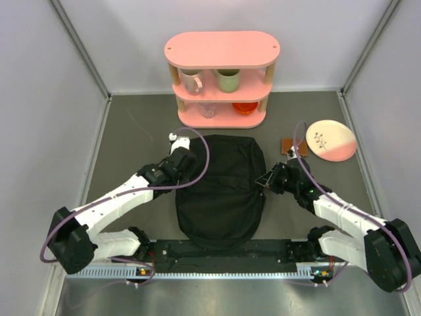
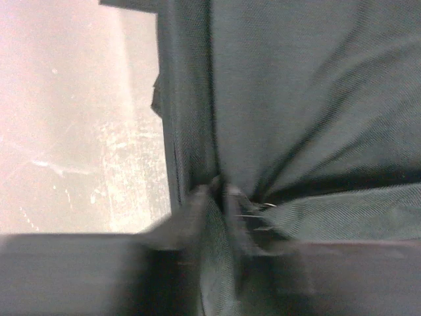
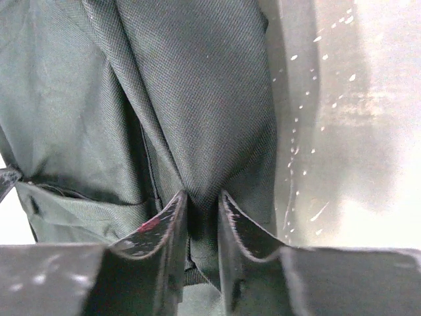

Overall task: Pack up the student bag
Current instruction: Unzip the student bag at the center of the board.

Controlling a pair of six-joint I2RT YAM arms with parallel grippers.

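One floppy black woven bag (image 1: 220,197), wrinkled; left gripper (image 2: 217,192) and right gripper (image 3: 202,197) each pinch a fabric fold (right jaws slightly parted).

The backpack (image 1: 220,191) is black, soft and wrinkled. It lies flat in the middle of the grey table (image 1: 131,138), its rounded end toward the near edge and its squarer end just short of the pink shelf (image 1: 222,49). At the left and right sides its woven cloth bunches into tight folds.
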